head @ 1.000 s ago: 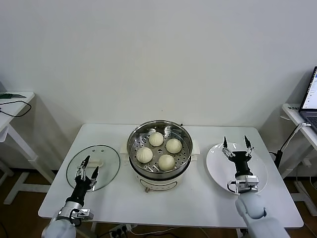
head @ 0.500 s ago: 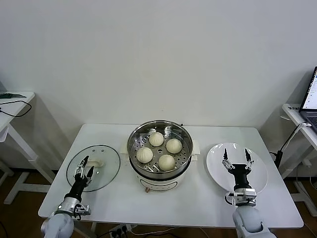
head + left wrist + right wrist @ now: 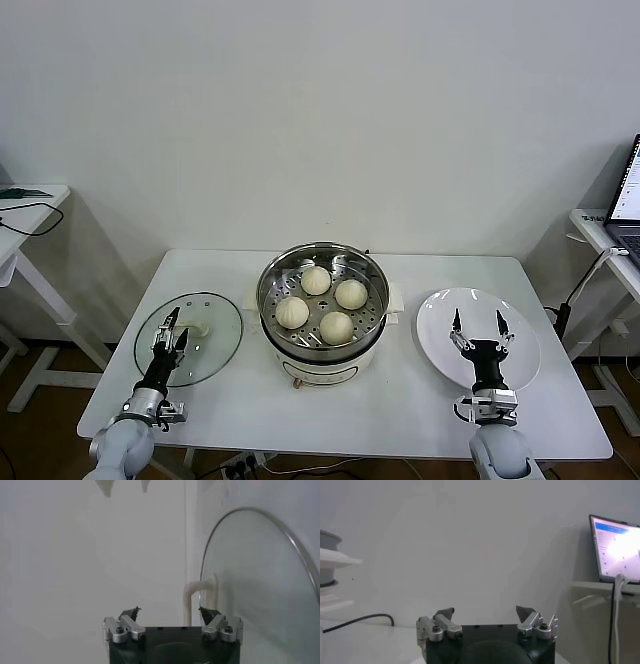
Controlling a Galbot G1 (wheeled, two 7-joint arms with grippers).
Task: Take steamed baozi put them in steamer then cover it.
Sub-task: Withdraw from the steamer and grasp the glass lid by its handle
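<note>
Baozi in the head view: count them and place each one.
4, all on the perforated tray inside the steamer: one baozi at the back, one right, one left, one front. The white plate shows none; none seems hidden.

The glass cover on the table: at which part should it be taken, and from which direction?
Take the glass cover by its cream-white handle in the middle, coming from above. It lies flat on the table, so its rim gives little to hold, while the handle stands up. The open left tool is over it.
</note>
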